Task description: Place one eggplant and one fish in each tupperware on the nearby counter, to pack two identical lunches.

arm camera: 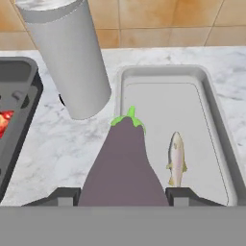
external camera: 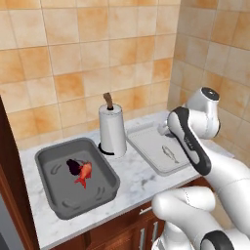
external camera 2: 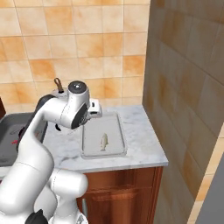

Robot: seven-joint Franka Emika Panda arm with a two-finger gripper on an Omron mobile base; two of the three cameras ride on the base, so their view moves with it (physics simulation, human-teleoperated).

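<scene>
One eggplant (arm camera: 124, 166), gripper (arm camera: 122, 196)-clamped, points stem-first toward the pale tupperware (arm camera: 211, 96).

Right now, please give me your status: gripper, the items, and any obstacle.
Gripper shut on eggplant, above pale tupperware. Silvery fish already inside it. Dark tupperware holds eggplant and red fish. Paper-towel roll stands close beside.

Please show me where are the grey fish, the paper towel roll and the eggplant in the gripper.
grey fish (arm camera: 176, 158): hand view, middle of its body.
paper towel roll (external camera: 113, 130): left base view, side of the white roll.
eggplant (arm camera: 124, 166): hand view, purple body.
</scene>
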